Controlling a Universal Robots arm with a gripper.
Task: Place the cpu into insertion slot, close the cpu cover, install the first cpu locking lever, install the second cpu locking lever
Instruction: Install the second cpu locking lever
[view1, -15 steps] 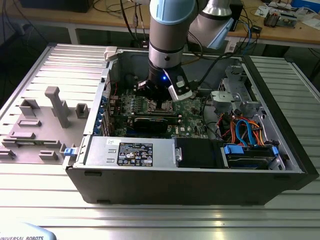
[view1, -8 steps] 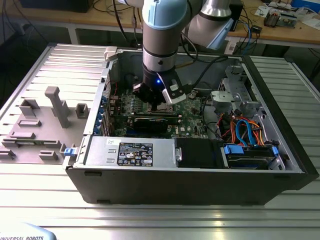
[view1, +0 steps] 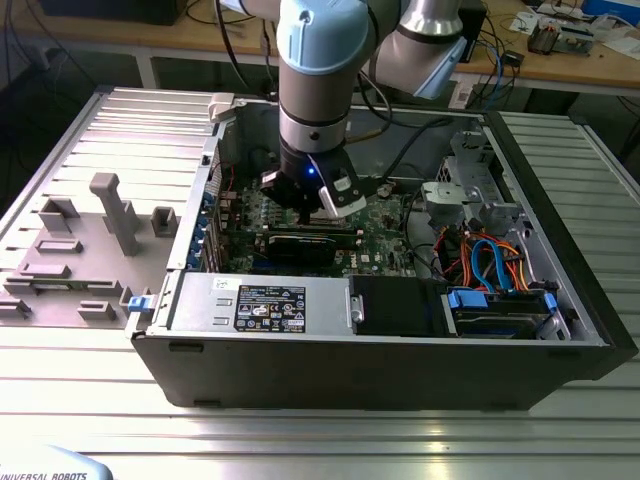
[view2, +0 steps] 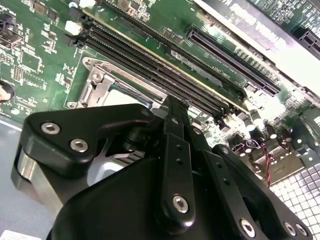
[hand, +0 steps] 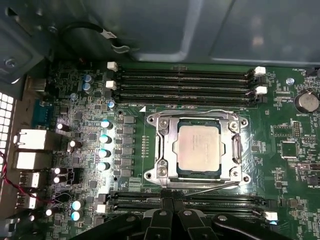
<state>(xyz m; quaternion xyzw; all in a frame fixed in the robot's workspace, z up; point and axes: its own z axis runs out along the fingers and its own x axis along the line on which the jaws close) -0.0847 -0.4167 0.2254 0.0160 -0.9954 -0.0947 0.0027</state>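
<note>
The gripper (hand: 172, 212), fingers pressed together and holding nothing, hovers just beside the insertion slot (hand: 162, 170). Beyond its tips, the cpu (hand: 198, 148) already lies seated there, framed by the lowered cpu cover (hand: 235, 150) on the green motherboard (hand: 280, 165).

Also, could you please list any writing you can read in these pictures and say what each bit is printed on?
Pale robot part at the lower left of the exterior view: "UNIVERSAL ROBOTS".
Black label on the silver power supply: white print, too small to read.
Green motherboard: white markings beside the parts, too small to read.
Black card in the second wrist view: pale lettering, blurred and cut off.
</note>
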